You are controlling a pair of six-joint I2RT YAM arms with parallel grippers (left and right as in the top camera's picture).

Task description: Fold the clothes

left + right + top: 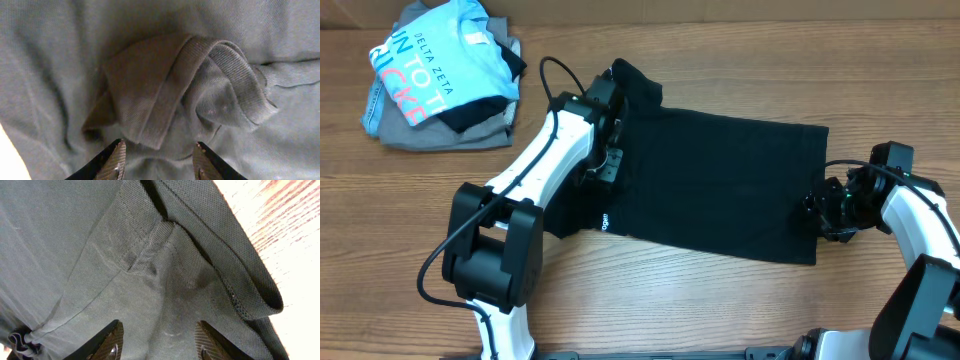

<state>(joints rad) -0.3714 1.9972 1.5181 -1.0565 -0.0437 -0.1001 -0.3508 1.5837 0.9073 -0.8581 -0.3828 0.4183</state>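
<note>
The clothes, a black T-shirt, lie spread across the middle of the table with a small white logo at the near left edge. My left gripper hovers over the shirt's left part. In the left wrist view its jaws stand open just short of a bunched, rolled-up sleeve, with nothing between them. My right gripper is at the shirt's right edge. Seen from the right wrist, it is open over flat fabric, beside the stitched hem.
A pile of other garments, a light blue printed shirt on grey cloth, sits at the far left corner. Bare wooden table runs along the front, and table wood shows right of the hem.
</note>
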